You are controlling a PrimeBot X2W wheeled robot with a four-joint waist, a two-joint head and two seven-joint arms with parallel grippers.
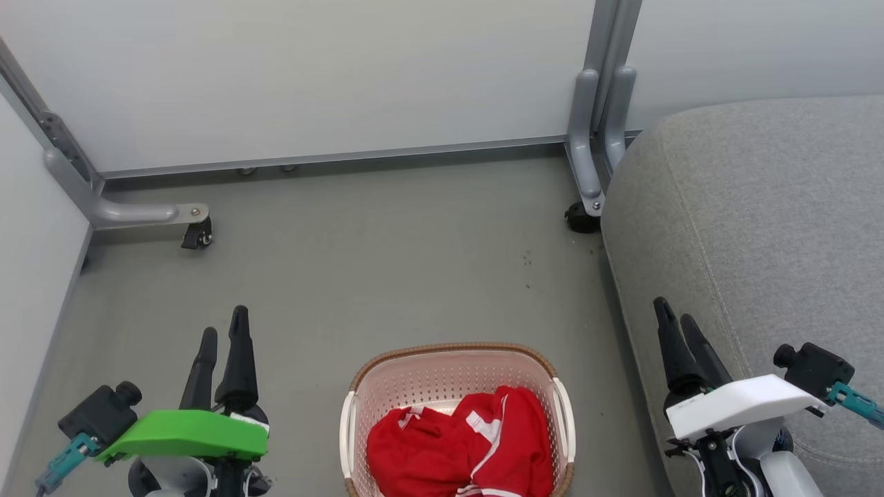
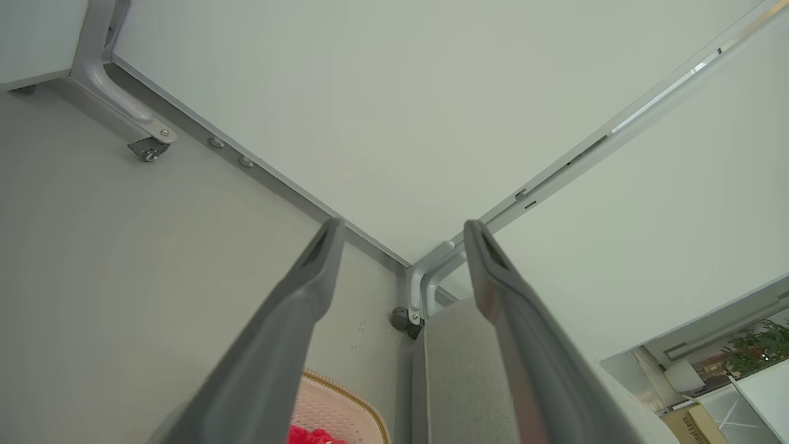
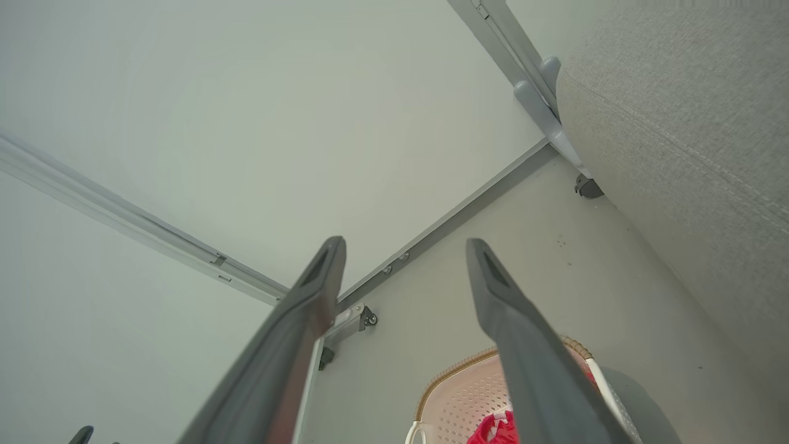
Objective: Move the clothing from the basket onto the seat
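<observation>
My left gripper (image 1: 223, 323) is at the lower left of the head view, over the grey floor (image 1: 387, 262). Its two dark fingers stand wide apart and they hold nothing. My right gripper (image 1: 673, 310) is at the lower right, seen against the near edge of the seat (image 1: 760, 228) — it is also spread wide and empty.

The clothing (image 1: 459, 442), bright red with white stripes, lies crumpled inside the basket (image 1: 449, 347). The basket stands on the floor between my two arms, at the bottom of the head view. The red cloth fills its nearer part, and its farther part shows the bare perforated wall.

The seat, a big light grey cushion with a stitched seam, is just beside the basket on my right — I cannot tell if the two touch. Behind, pale partition panels (image 1: 311, 69) stand on grey metal feet (image 1: 131, 212) with small black casters (image 1: 198, 236)
</observation>
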